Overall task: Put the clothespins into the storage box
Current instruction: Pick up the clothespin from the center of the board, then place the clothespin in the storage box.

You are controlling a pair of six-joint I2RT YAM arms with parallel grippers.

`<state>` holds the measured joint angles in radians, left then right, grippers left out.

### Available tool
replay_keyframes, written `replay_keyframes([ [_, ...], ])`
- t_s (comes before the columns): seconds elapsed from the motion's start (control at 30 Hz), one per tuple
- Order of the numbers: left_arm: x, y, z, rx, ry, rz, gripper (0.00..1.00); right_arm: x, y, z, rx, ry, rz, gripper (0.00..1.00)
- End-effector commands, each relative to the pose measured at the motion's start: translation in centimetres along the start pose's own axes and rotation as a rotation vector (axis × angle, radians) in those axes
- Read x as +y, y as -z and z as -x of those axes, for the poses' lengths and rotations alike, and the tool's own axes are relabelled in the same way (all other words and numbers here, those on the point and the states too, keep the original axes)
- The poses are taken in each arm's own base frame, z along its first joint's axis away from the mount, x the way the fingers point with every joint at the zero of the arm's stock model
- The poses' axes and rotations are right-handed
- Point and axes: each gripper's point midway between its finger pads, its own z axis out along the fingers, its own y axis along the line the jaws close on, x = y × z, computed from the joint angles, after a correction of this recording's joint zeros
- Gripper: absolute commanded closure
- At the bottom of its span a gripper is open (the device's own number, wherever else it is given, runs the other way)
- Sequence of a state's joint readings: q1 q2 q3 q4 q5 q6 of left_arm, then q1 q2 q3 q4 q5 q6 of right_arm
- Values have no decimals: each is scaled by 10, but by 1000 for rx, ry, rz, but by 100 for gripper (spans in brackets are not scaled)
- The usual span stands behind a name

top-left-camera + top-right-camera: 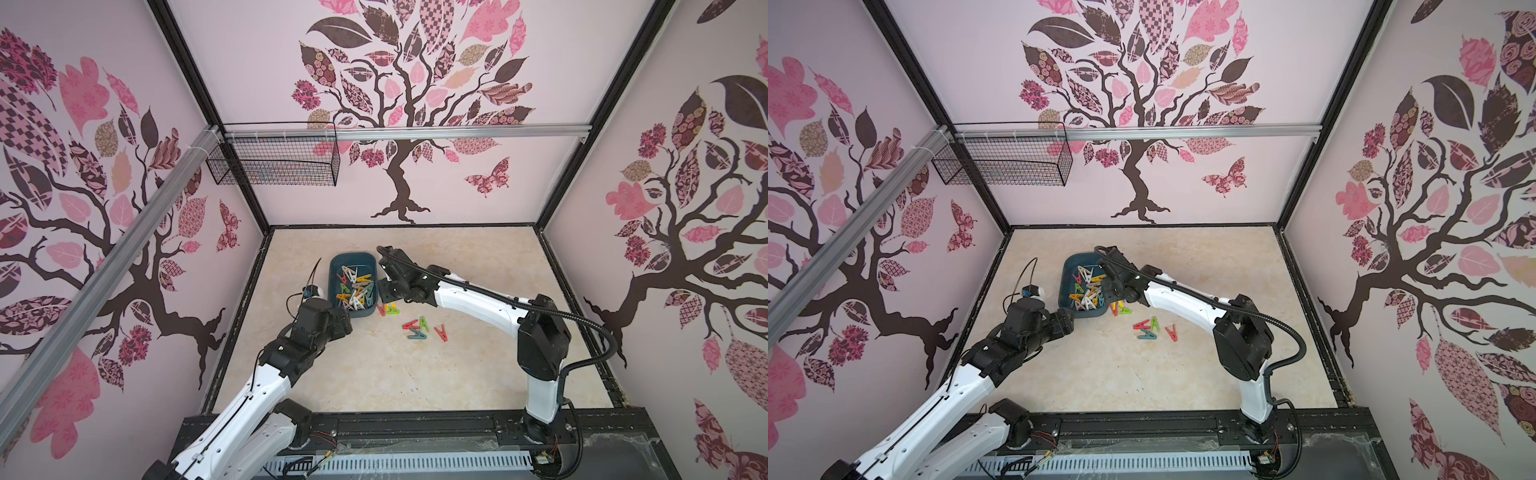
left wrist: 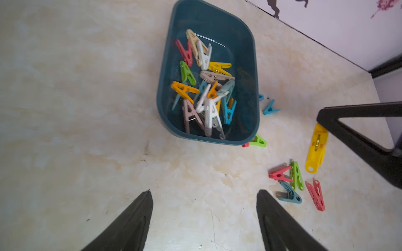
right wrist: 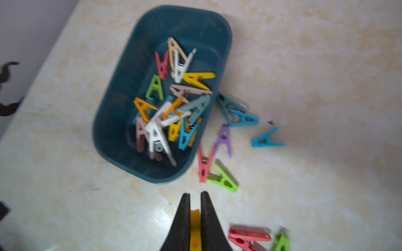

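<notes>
The dark teal storage box (image 1: 353, 255) (image 1: 1079, 259) (image 2: 165, 65) (image 3: 121, 87) stands left of mid-table, towards the back, and holds several clothespins (image 1: 355, 289) (image 2: 206, 93) in mixed colours. Several loose clothespins lie on the table to its right, a few beside the box (image 3: 224, 139) and a few in a cluster (image 1: 417, 326) (image 2: 291, 180). My right gripper (image 1: 383, 297) (image 3: 195, 193) is just off the box's near right corner, shut on a yellow clothespin (image 3: 195, 226) (image 2: 316, 147). At the box's near left corner my left gripper (image 2: 204, 191) (image 1: 343, 322) stands open, with only bare table between its fingers.
A black wire basket (image 1: 274, 166) hangs from the rail on the back wall, high above the table. Patterned walls close in the table on three sides. The near half of the beige table (image 1: 374, 374) carries only the two arms and some loose clothespins.
</notes>
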<state>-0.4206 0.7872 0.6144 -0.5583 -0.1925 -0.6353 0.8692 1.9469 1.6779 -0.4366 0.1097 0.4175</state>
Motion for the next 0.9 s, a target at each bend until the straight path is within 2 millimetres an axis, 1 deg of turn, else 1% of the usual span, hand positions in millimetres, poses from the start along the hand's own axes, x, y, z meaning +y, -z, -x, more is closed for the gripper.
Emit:
replay_keyframes([
  [0.0,24,-2,-14,17,34,78,21,23,-29,13,-16,-63,90,88],
  [0.07,22,-4,-17,33,33,66,21,32,-39,27,-60,-79,122,88],
  [0.13,18,-5,-19,50,32,49,21,38,-50,39,-103,-80,132,86],
  [0.23,16,-5,-19,54,21,38,21,40,-59,56,-128,-52,100,69],
  [0.27,16,-5,-19,53,12,38,21,38,-58,61,-128,-40,81,65],
  [0.33,17,-3,-18,48,-6,38,21,35,-50,66,-139,-21,53,62],
  [0.4,17,-2,-15,35,-24,36,21,24,-39,62,-152,-7,23,60],
  [0.47,14,-3,-15,34,-33,27,22,10,-26,52,-154,-11,4,59],
  [0.53,11,-5,-15,37,-42,14,22,-11,-14,36,-141,-30,-19,59],
  [0.63,-8,-10,-20,57,-103,-43,22,-51,7,3,-112,-61,-96,57],
  [0.7,-28,-11,-25,67,-192,-73,22,-87,20,-25,-74,-97,-163,54],
  [0.73,-40,-12,-28,71,-241,-99,22,-101,27,-35,-62,-118,-186,52],
  [0.8,-64,-11,-35,58,-343,-133,22,-137,40,-64,-16,-167,-247,47],
  [0.87,-90,-9,-45,23,-478,-179,20,-164,51,-88,19,-189,-304,44],
])
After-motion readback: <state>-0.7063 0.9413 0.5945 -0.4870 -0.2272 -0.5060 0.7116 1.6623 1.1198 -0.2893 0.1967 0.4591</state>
